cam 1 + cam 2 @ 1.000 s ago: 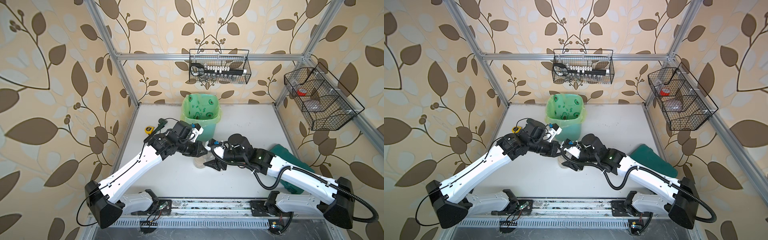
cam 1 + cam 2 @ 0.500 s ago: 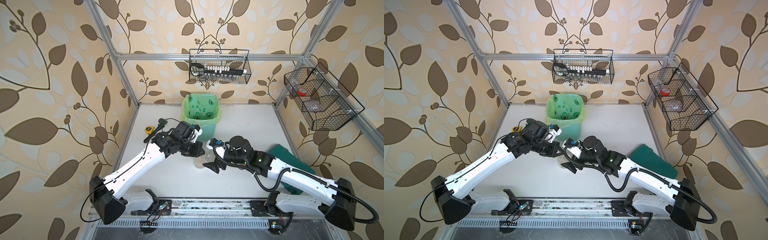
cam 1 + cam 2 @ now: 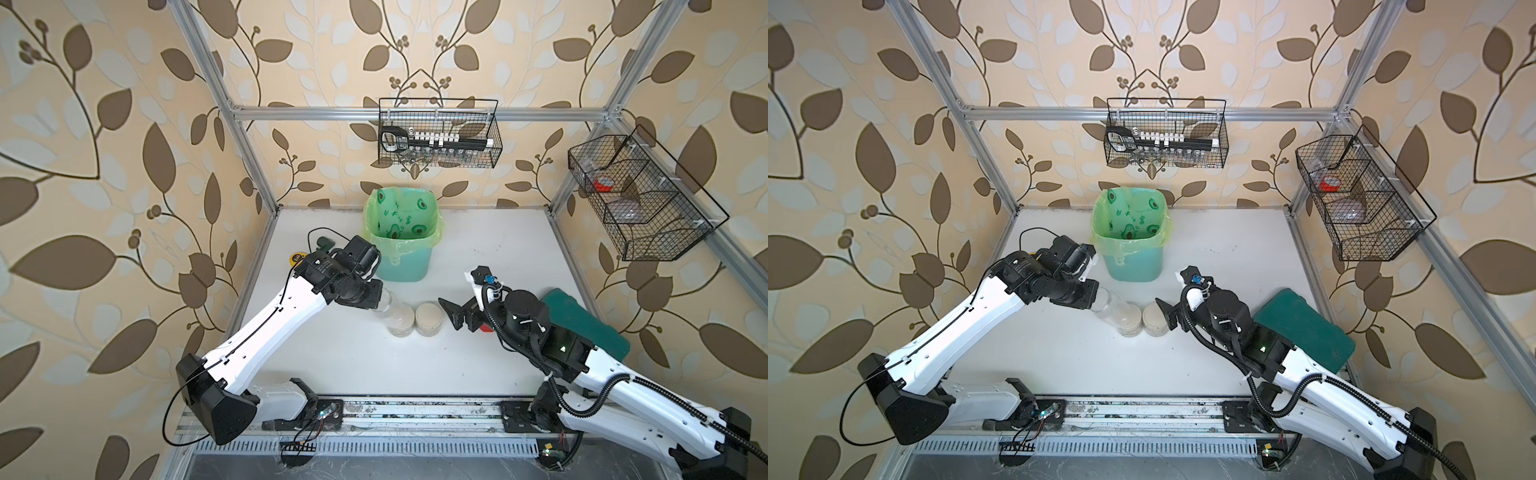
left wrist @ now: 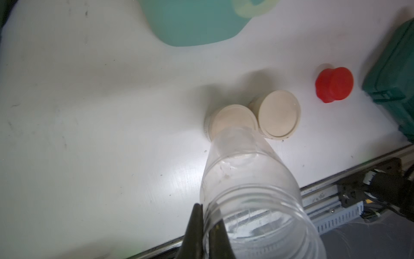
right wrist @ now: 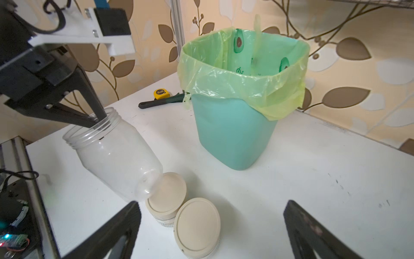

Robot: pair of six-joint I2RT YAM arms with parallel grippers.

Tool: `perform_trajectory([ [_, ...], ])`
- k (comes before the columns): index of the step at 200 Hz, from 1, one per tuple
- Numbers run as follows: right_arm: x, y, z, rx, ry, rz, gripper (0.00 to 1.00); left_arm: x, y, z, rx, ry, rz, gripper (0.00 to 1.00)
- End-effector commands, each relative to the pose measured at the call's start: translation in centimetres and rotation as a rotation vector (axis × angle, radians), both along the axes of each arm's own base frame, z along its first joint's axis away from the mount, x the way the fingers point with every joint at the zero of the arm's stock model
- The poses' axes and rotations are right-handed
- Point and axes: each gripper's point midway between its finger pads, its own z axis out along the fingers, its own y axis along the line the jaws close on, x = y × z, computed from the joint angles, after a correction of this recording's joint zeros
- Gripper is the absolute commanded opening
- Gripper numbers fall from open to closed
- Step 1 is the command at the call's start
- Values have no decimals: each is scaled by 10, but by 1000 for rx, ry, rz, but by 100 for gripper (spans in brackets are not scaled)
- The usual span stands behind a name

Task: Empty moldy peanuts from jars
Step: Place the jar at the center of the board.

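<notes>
On white table (image 3: pixel 478 249), mint-green bin (image 3: pixel 399 266) with avocado-print liner (image 3: pixel 434 232) at twelve o'clock, yellow tape measure (image 3: pixel 296 258) beside dark-handled tool (image 5: pixel 156 103) at ten, dark green case (image 3: pixel 582 328) at four, back-wall wire basket (image 3: pixel 497 133) at twelve, side-wall wire basket (image 3: pixel 665 245) at two.

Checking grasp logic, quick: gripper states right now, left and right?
left gripper: shut on the rim of the tall jar.
right gripper: open, holding nothing.

text: none legible | bin liner (image 5: pixel 242 85): print too blurred | tape measure (image 5: pixel 160 93): logo unreadable
</notes>
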Motion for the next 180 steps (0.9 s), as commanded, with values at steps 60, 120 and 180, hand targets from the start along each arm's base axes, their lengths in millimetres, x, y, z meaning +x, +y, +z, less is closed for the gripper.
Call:
perform_trajectory([
  [60,3,-11,-8,22,23,-58,100,33,35,-44,220,78,54,0],
  [120,4,-11,-11,15,26,-61,100,46,38,-72,321,135,50,0],
  [180,6,-9,-15,4,34,-58,100,61,35,-75,314,76,67,0],
])
